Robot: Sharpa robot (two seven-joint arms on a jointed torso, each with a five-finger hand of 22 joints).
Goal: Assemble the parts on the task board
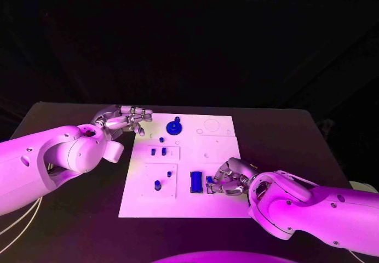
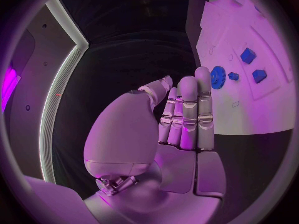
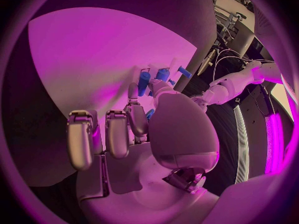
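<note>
The white task board (image 1: 217, 205) lies in the middle of the black table. A blue gear (image 1: 173, 128) sits near its far edge, also seen as the blue gear (image 2: 217, 77) in the left wrist view. My left hand (image 1: 124, 119) hovers at the board's far left corner, fingers (image 2: 188, 112) straight and holding nothing. My right hand (image 1: 228, 177) hovers over the board's near right part, beside a blue rectangular part (image 1: 196, 181). Its thumb and a finger pinch a small blue part (image 3: 150, 114). Blue pegs (image 3: 163, 74) stand just beyond its fingertips.
Small blue pieces (image 1: 162, 151) stand in the board's left middle section, and two more (image 1: 158, 185) in the square section nearer me. The left arm (image 1: 55, 159) lies over the table left of the board. Bare black table (image 1: 276, 131) surrounds the board.
</note>
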